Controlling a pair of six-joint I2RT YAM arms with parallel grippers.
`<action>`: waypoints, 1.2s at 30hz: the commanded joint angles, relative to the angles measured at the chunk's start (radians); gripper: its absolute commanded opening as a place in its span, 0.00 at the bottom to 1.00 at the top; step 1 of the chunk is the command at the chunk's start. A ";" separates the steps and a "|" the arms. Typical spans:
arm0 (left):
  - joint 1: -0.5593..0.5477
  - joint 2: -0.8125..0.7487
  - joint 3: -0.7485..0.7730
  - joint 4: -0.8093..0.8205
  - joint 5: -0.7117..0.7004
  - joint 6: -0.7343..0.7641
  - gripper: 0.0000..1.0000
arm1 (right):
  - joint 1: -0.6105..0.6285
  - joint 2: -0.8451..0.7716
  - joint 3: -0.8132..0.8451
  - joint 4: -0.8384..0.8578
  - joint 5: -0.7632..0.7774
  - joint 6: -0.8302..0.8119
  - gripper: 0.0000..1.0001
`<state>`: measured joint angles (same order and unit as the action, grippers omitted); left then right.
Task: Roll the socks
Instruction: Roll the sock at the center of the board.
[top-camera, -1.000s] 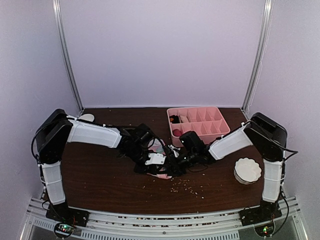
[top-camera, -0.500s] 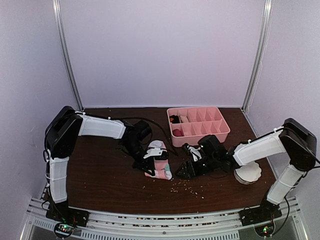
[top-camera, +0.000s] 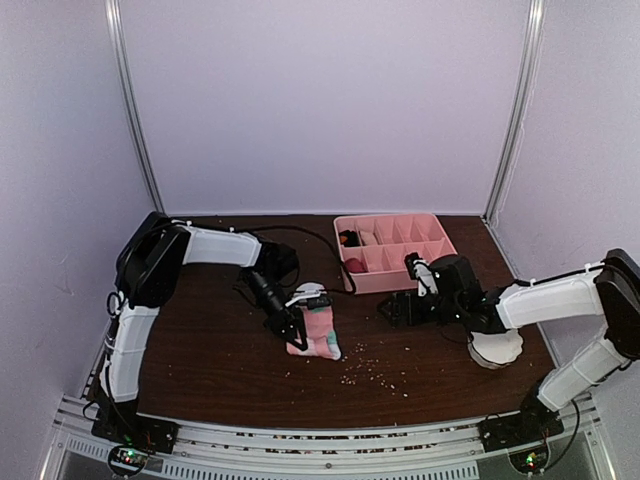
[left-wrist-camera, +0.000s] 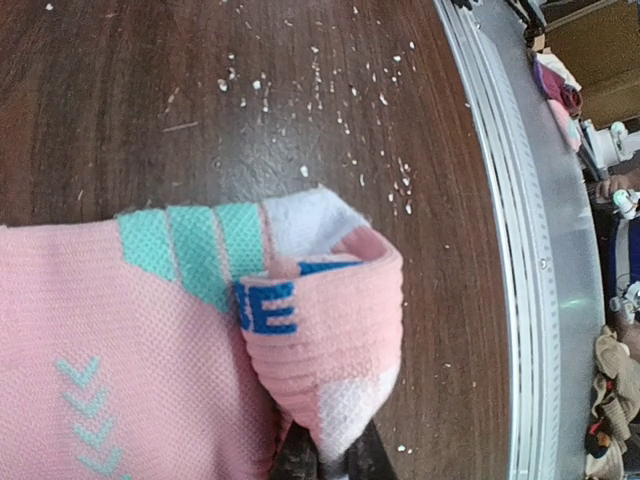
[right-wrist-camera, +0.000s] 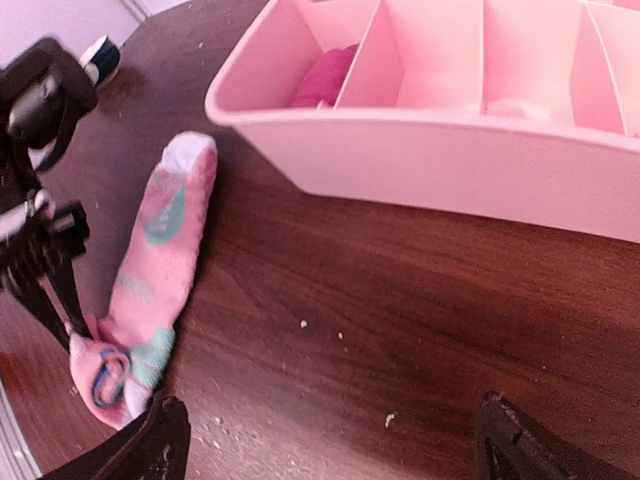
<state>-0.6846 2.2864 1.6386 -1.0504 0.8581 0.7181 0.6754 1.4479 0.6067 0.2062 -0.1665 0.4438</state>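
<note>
A pink sock (top-camera: 316, 325) with mint-green patches lies on the brown table, white toe toward the back. Its near cuff end (left-wrist-camera: 320, 340) is folded over into a small roll. My left gripper (top-camera: 295, 333) is shut on that folded end, and its dark fingertips (left-wrist-camera: 300, 462) pinch the fabric from below. In the right wrist view the sock (right-wrist-camera: 160, 250) lies at the left with the left gripper (right-wrist-camera: 78, 325) at its rolled end. My right gripper (top-camera: 400, 308) hovers to the sock's right, apart from it. Its jaws (right-wrist-camera: 335, 445) stand wide open over bare table. The beige sock does not clearly show.
The pink divided tray (top-camera: 448, 262) stands behind the right gripper, its near wall (right-wrist-camera: 450, 165) close; a maroon piece (right-wrist-camera: 325, 75) lies in one compartment. A white bowl (top-camera: 497, 347) sits at the right. Crumbs (top-camera: 375, 372) are scattered near the front. The metal rail (left-wrist-camera: 520, 300) marks the table's near edge.
The right gripper opened wide and pulled away to the right, off the sock. The left gripper stayed shut on the sock's folded end while it turned nearly in place.
</note>
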 joint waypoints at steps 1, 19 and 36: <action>0.026 0.080 0.041 -0.128 0.002 -0.014 0.00 | 0.153 -0.075 -0.029 0.087 0.108 -0.215 0.99; 0.035 0.208 0.143 -0.170 -0.166 -0.157 0.00 | 0.383 0.030 0.035 0.111 0.102 -0.832 0.80; 0.036 0.242 0.185 -0.242 -0.109 -0.097 0.00 | 0.405 0.421 0.413 -0.152 -0.013 -1.213 0.55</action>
<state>-0.6552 2.4516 1.8420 -1.2972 0.9138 0.5926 1.0760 1.8244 0.9722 0.1101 -0.1749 -0.6827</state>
